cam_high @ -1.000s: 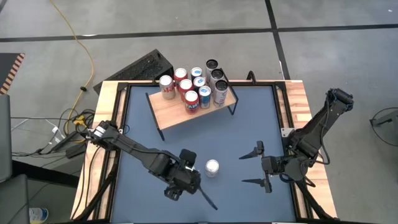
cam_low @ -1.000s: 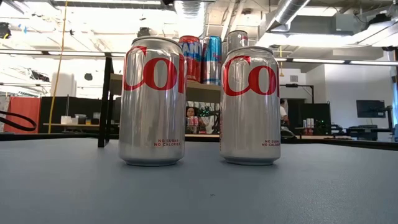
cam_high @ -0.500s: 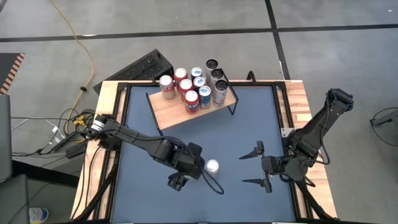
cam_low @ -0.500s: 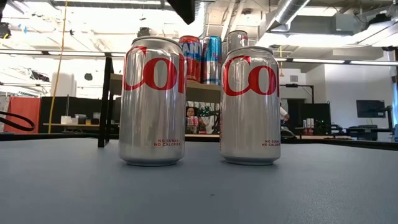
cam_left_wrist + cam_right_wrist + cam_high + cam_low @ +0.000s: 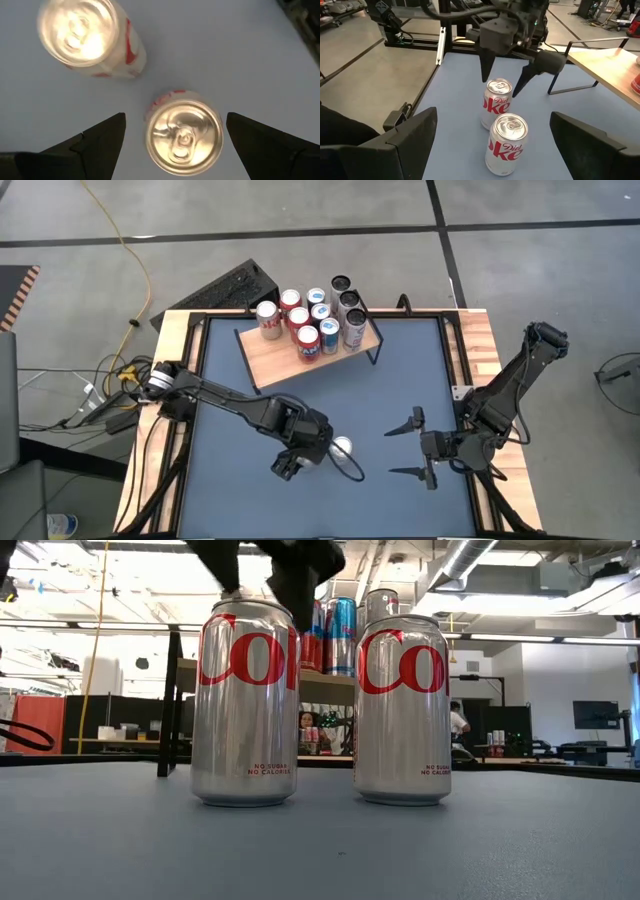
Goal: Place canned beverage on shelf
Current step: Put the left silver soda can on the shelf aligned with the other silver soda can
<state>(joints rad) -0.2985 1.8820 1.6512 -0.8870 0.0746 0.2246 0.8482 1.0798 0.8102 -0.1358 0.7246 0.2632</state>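
L gripper (image 5: 509,75) hangs w/ fingers spread, straddling top of a Diet Coke can (image 5: 497,102) mid-table, not gripping; second Diet Coke can (image 5: 506,143) stands just beside. R gripper (image 5: 408,450) waits wide open near table's right edge. Shelf (image 5: 275,354) sits at far side, loaded w/ cans.

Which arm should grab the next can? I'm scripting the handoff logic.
Left. The left gripper is open directly above the left silver can, fingers either side. The right gripper is open too, but waits off to the side.
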